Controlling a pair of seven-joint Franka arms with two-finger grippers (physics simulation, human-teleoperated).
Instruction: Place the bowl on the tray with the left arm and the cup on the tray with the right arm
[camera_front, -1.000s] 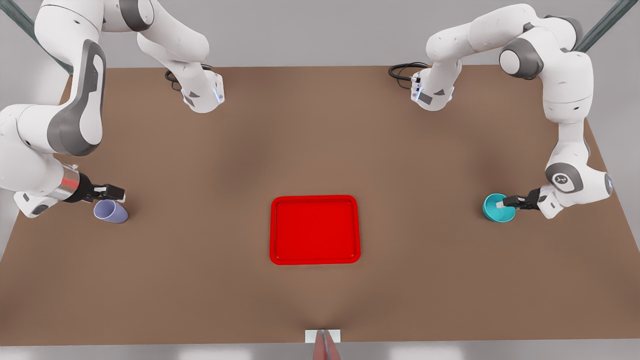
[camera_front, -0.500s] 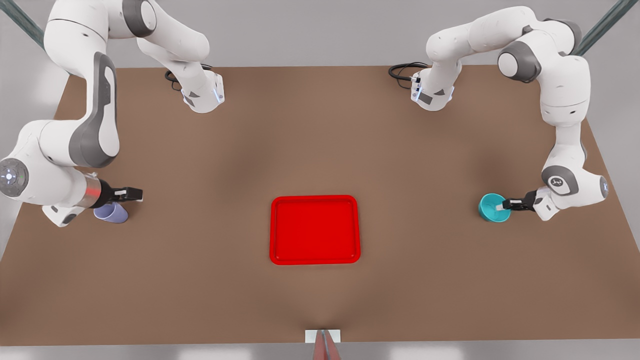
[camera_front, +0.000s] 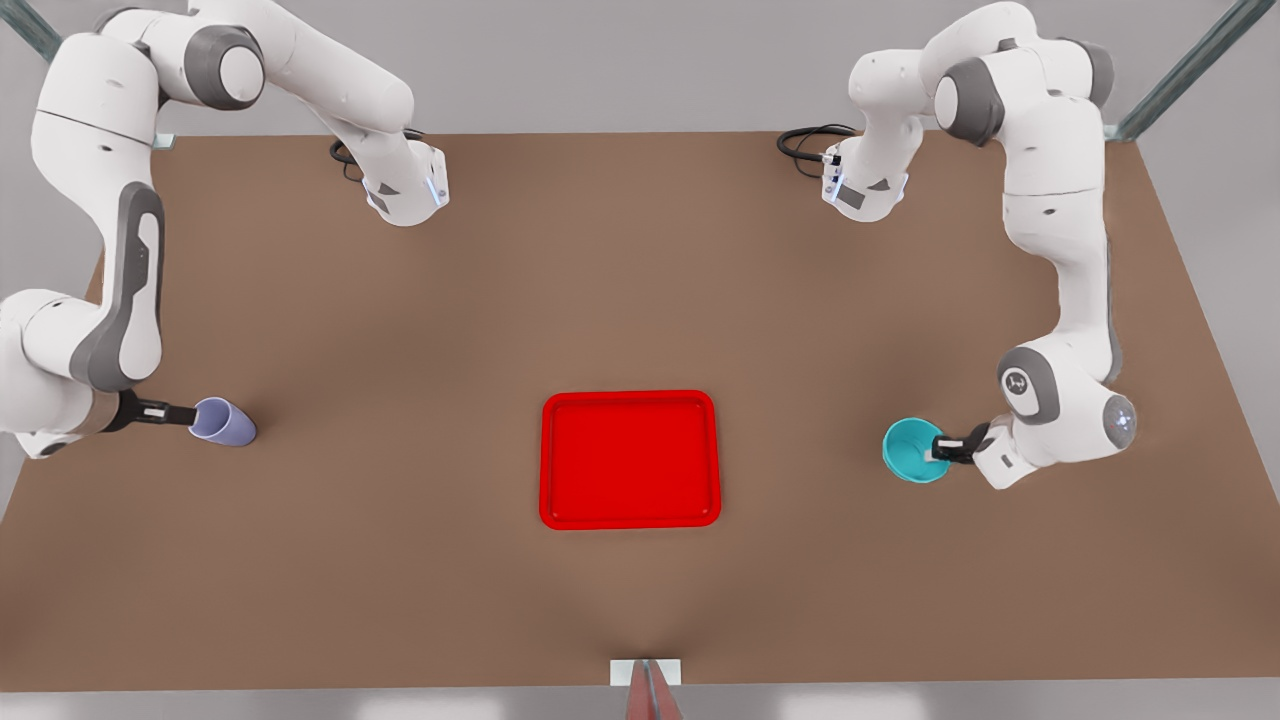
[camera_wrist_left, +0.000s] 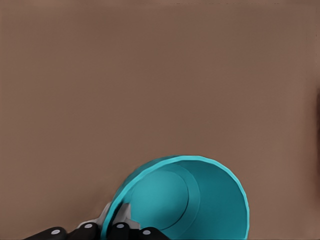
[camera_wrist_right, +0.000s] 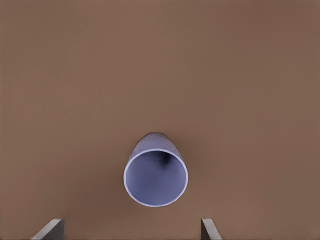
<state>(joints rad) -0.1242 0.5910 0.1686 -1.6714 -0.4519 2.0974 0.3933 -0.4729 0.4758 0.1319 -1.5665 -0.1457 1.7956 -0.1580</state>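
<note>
Left wrist view: the left tool (camera_wrist_left: 114, 231) pinches the rim of the teal bowl (camera_wrist_left: 200, 200), one finger inside, one outside. In the front view that tool (camera_front: 948, 447) holds the bowl (camera_front: 912, 450) at the front view's right, well apart from the red tray (camera_front: 630, 459) at mid-surface (camera_front: 640, 290). The right tool (camera_front: 165, 412) sits at the front view's left, just beside the lavender cup (camera_front: 224, 421); in the right wrist view its fingers (camera_wrist_right: 50, 230) stand wide, the cup (camera_wrist_right: 156, 172) between and beyond them, mouth toward the camera.
</note>
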